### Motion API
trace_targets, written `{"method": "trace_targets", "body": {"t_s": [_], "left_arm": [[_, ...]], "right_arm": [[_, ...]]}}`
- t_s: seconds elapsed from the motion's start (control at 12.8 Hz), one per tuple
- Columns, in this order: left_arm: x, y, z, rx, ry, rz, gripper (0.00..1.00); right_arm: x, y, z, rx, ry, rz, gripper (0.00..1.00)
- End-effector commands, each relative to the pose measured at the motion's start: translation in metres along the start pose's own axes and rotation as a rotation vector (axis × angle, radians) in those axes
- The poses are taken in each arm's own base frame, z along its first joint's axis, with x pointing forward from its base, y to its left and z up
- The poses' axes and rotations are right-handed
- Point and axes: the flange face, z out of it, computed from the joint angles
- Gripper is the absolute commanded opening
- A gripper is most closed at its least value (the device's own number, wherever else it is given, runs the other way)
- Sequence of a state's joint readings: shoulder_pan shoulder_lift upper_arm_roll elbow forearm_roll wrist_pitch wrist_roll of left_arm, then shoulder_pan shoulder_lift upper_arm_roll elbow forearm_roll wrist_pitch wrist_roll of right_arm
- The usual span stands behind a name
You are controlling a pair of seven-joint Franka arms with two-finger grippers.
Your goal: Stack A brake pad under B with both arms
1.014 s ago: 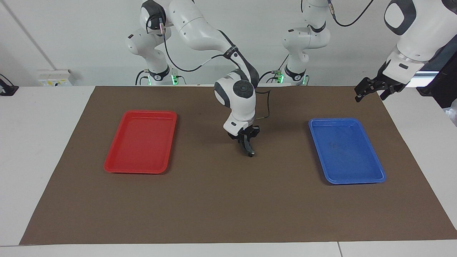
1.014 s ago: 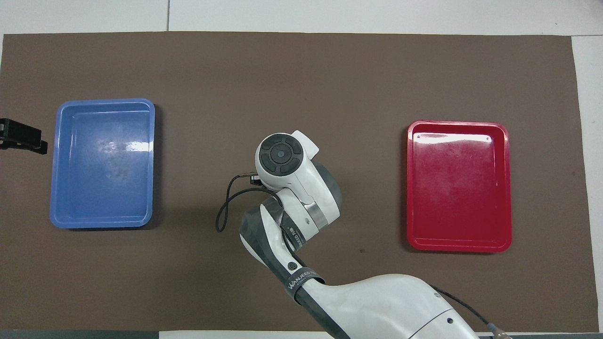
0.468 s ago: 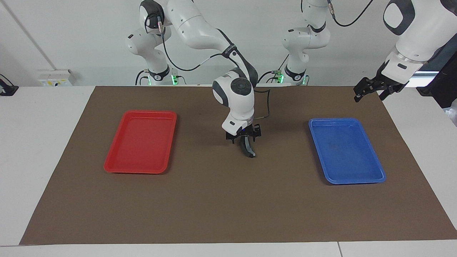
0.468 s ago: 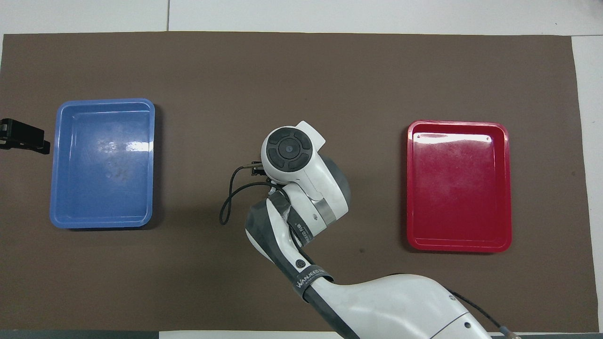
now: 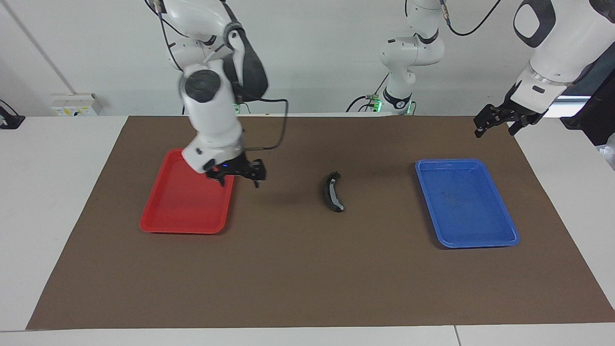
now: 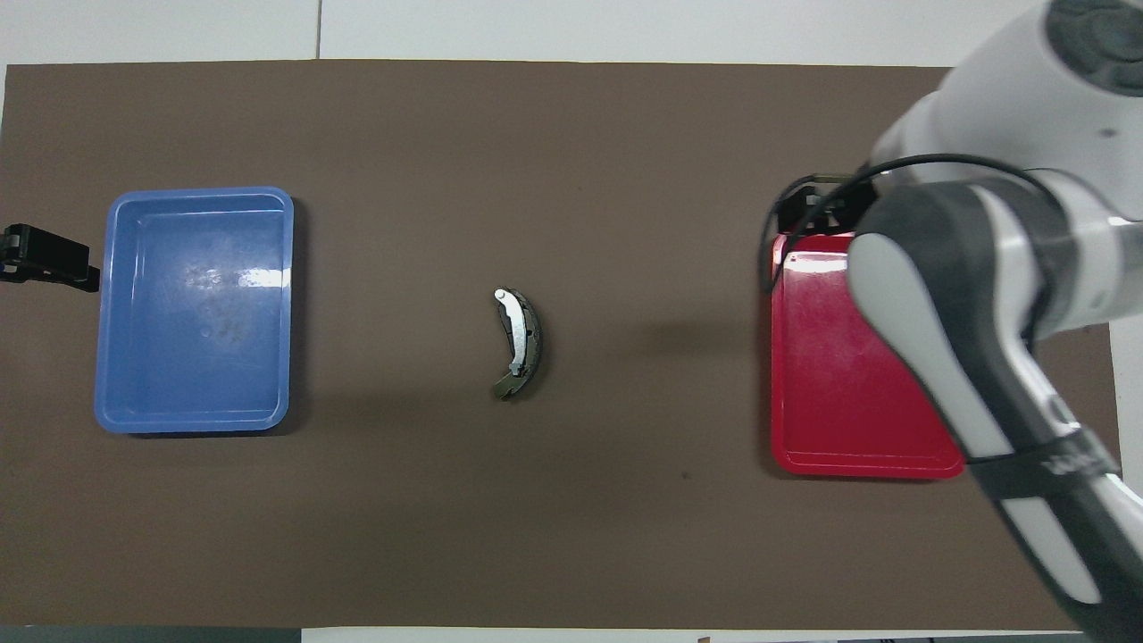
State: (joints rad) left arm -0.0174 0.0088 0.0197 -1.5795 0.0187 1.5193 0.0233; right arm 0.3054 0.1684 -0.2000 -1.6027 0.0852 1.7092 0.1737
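- The white wall (image 5: 307, 57) fills the room at twelve o'clock in the facing view, with a small socket box (image 5: 73, 104) low at about ten o'clock.
- A white table (image 5: 57, 192) carries a brown mat (image 5: 307, 269) that covers nearly all of its top.
- The red tray (image 5: 185, 211) lies on the mat at nine o'clock, toward the right arm's end of the table.
- The right gripper (image 5: 236, 174) hangs over the tray's edge that faces the mat's middle; its jaws are apart and hold nothing. In the overhead view it (image 6: 808, 207) shows at two o'clock, half hidden by its own arm.
- B (image 5: 331, 191), the long crescent pad, lies flat on the mat at the centre, between the two trays and touching neither. Seen from overhead, B (image 6: 518, 344) shows a pale strip along its inner curve.
- The short A brake pad cannot be made out in either view.
- The blue tray (image 5: 466, 204) sits at three o'clock, toward the left arm's end.
- The left gripper (image 5: 495, 120) waits in the air over the mat's corner at two o'clock; its jaws stand open. From overhead it (image 6: 45, 262) pokes in beside the blue tray.
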Motion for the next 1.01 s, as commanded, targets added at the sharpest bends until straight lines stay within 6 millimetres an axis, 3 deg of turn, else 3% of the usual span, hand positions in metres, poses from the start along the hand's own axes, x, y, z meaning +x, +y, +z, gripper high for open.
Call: {"method": "trace_targets", "body": {"t_s": [0.0,0.16,0.39,0.94], "left_arm": [[-0.005,-0.004,0.000,-0.009,-0.006,-0.022,1.00],[-0.006,-0.010,0.000,-0.010,-0.006,-0.031,1.00],[-0.006,-0.010,0.000,-0.010,-0.006,-0.030,1.00],[-0.006,-0.010,0.000,-0.010,-0.006,-0.030,1.00]], "right_arm": [[-0.030,0.069,-0.037,-0.019,-0.036,0.023,1.00],[-0.061,0.100,-0.069,-0.009,-0.071,0.018,1.00],[-0.070,0.129,-0.077,-0.029,-0.081,0.018,1.00],[-0.065,0.132,-0.087,-0.033,0.002,0.009,1.00]]}}
